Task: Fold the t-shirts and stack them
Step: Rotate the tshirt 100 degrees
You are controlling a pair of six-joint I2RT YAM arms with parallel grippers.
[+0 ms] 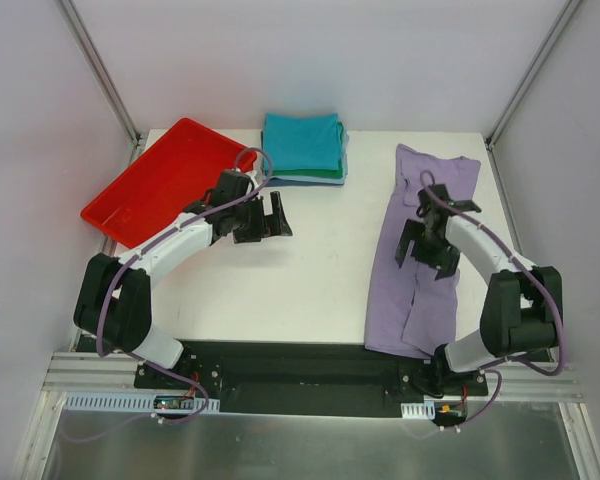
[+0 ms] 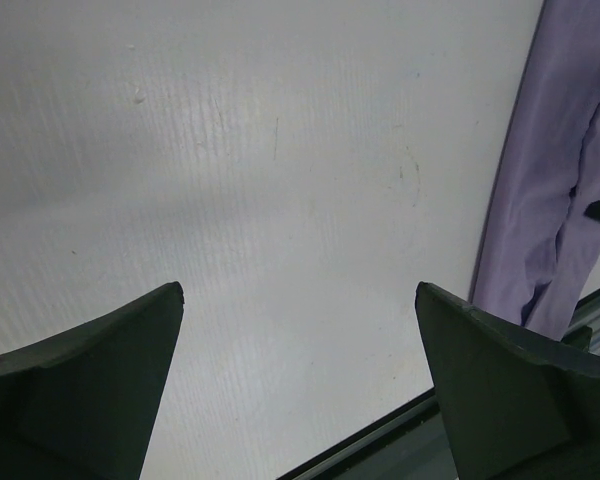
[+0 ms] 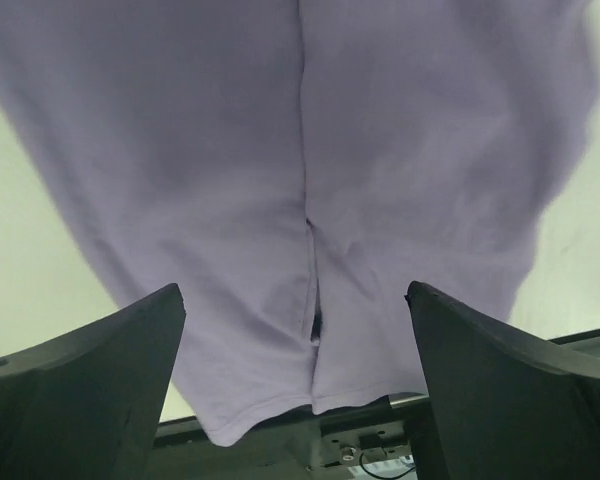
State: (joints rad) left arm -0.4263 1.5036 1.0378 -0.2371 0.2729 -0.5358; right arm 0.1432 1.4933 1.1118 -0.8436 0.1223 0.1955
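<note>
A lavender t-shirt (image 1: 420, 250) lies on the right of the white table, folded lengthwise into a long strip; its hem hangs over the near edge. It also shows in the right wrist view (image 3: 300, 180) and at the right edge of the left wrist view (image 2: 550, 180). A stack of folded tees (image 1: 302, 147), teal on top with green and light blue under it, sits at the back centre. My left gripper (image 1: 265, 220) is open and empty above bare table. My right gripper (image 1: 422, 238) is open and empty above the middle of the lavender shirt.
A red plastic tray (image 1: 165, 180) lies tilted at the back left, overhanging the table's left edge. The black mounting rail (image 1: 300, 375) runs along the near edge. Bare table top (image 1: 320, 260) lies between the two arms.
</note>
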